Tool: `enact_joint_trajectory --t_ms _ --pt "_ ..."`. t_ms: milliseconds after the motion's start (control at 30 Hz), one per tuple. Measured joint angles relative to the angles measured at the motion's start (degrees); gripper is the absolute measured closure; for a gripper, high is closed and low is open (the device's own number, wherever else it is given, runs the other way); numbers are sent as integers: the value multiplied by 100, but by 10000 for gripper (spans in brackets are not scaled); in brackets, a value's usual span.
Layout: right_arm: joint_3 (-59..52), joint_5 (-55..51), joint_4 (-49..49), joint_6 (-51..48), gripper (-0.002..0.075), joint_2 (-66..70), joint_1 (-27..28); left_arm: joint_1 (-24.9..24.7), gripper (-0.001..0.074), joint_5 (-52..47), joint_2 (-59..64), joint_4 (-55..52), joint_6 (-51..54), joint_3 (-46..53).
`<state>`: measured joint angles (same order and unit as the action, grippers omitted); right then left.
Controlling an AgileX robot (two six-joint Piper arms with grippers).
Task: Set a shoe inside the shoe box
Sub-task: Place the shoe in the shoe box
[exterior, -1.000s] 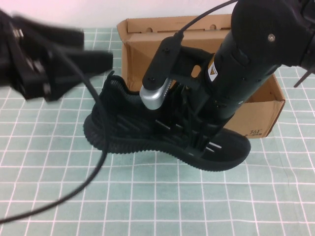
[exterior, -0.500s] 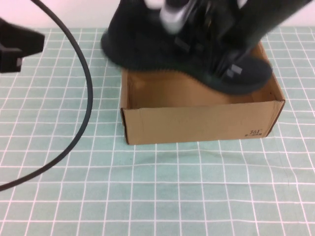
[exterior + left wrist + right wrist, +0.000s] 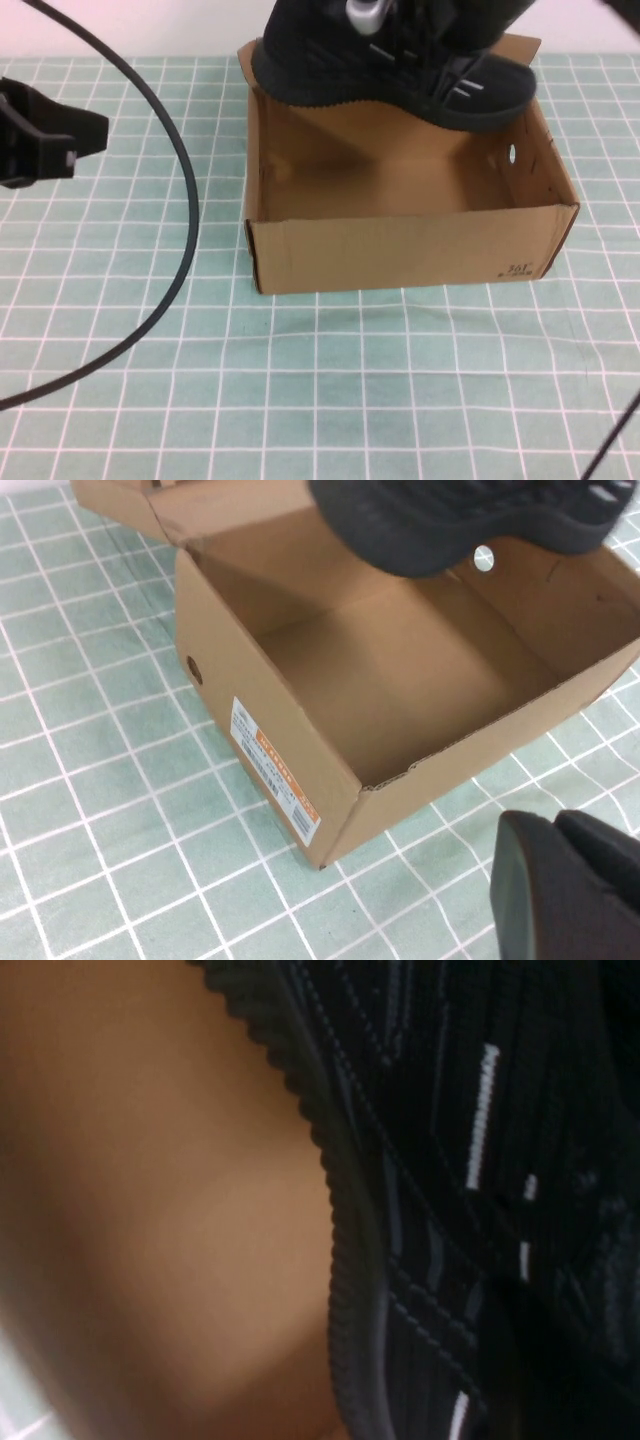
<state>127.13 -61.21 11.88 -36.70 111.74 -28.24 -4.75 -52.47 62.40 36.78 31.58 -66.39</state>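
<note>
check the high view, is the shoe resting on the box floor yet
No, the shoe hangs above the shoe box, whose floor is bare.

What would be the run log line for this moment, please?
phase: carry | shoe: held in air above the open shoe box, not inside | right hand: gripping shoe | left hand: idle, left of box

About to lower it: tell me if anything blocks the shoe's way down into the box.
Nothing visible does. The shoe, held by the right claw, hangs over the open, empty shoe box; the left claw waits off to the left.
</note>
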Motion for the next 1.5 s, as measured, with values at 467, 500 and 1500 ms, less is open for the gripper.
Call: enact_joint_trajectory --t_ms 467,500,1500 --pt "36 489 -38 68 733 806 197 0 737 111 0 -62 61 9" --pt "36 489 -27 68 733 817 197 0 737 122 0 -75 61 9" --pt "36 411 -129 431 638 1101 201 0 738 168 0 -99 61 9"
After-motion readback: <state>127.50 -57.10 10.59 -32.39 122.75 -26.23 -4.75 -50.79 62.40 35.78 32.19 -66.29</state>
